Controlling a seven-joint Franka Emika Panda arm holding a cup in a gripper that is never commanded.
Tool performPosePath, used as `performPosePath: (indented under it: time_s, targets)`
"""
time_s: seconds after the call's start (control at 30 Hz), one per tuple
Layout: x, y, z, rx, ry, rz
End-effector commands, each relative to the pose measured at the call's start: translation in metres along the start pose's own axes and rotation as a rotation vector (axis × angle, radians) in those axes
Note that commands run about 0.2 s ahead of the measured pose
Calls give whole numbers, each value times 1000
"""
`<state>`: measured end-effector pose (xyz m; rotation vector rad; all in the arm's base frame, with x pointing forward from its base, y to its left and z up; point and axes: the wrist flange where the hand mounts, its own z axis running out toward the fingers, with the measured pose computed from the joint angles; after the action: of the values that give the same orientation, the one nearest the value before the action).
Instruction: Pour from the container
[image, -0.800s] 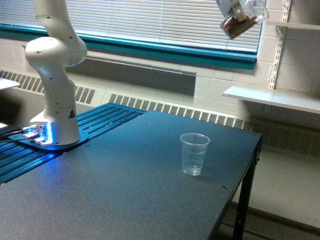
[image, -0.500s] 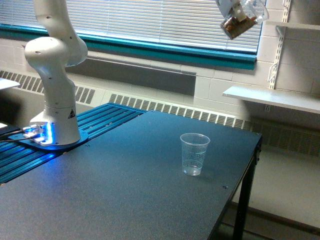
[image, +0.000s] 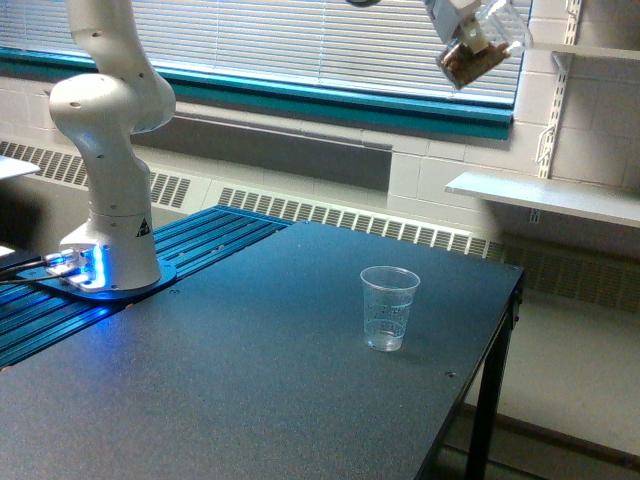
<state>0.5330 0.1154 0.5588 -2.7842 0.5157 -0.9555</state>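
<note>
High at the top of the exterior view, my gripper (image: 462, 18) is shut on the container (image: 478, 50), a clear smooth-walled cup tilted to one side with brown contents settled in its lower end. Most of the gripper is cut off by the frame's top edge. Far below it and somewhat to the exterior view's left, a smaller tapered clear plastic cup (image: 389, 308) stands upright on the dark table (image: 250, 370) and looks empty.
The arm's white base (image: 108, 180) stands on a blue ribbed plate (image: 190, 245) at the exterior view's left. A window with blinds and a teal sill runs behind. White wall shelves (image: 545, 195) hang at the right. The table's right edge (image: 505, 330) drops to the floor.
The held container has shifted slightly down, staying tilted. The small cup on the table has not moved.
</note>
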Motion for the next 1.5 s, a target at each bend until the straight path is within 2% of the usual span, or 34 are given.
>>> performPosePath:
  time_s: [0.03, 0.4, 0.8, 1.0, 1.27, 1.5]
  targets:
    - [2, 31, 4, -34, 16, -5]
    - [-16, 71, 16, -87, 6, -34]
    - [-56, 109, 34, -114, -46, -63]
    - [-78, 126, 42, -127, -90, -85]
    - [-96, 151, 48, -153, -100, -109]
    - [-114, 170, 57, -184, -140, -114]
